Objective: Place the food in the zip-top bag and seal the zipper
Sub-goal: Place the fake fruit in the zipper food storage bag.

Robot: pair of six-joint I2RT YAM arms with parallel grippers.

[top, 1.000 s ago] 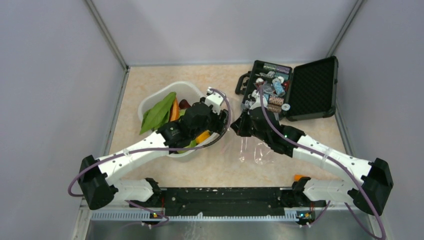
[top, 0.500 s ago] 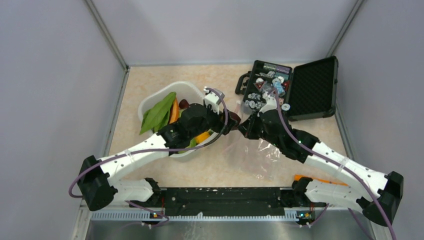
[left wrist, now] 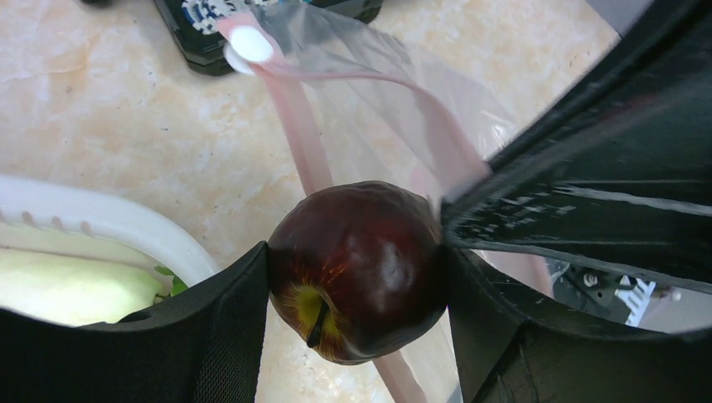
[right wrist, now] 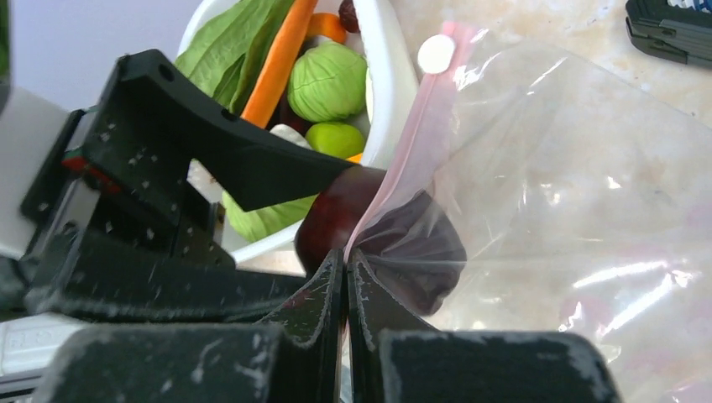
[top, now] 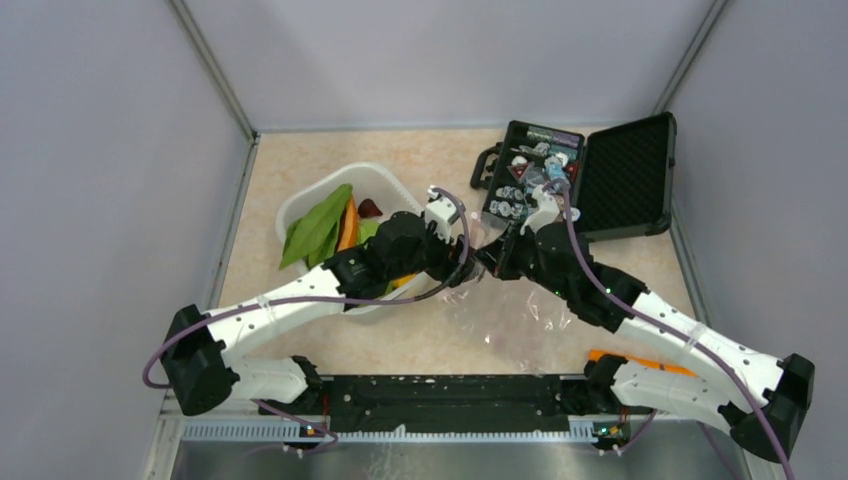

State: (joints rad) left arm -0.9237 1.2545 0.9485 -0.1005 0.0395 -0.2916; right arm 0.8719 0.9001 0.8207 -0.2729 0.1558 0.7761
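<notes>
- Marbled beige table (top: 300, 160) is carrying everything. At its near edge, just beside the right arm's base, an orange piece (top: 612, 356) is lying half hidden, so I cannot tell what it is.
- Toward the near middle, the zip-top bag (top: 520, 322) is sprawling crinkled on the surface, with its mouth edge being lifted toward the table's centre.
- At the centre the two arms are meeting nose to nose. The right gripper (right wrist: 345, 267) is pressing its jaws together on the zipper (right wrist: 417, 134), pinching the pink strip and holding the mouth up.
- The left gripper (top: 462, 268) is clamping the dark round piece (left wrist: 359, 267) between spread jaws, one finger on each flank.
- That piece is sitting right at the bag's mouth. From the right wrist, part of it is showing through the clear film past the strip, and the rest is lying outside on the tub side.
- To my eye, loading this piece is the step in hand. The next move is calling for a push deeper past the strip and then a release, with the right pinch holding so the mouth is not collapsing.
- Toward the far left, the white tub (right wrist: 388, 92) is holding a carrot (right wrist: 281, 59), a cabbage (right wrist: 329, 81) and leafy pieces (top: 318, 225), so I judge the sealing to be a long way off.
- At the far right corner a black case (top: 625, 180) is standing open.
</notes>
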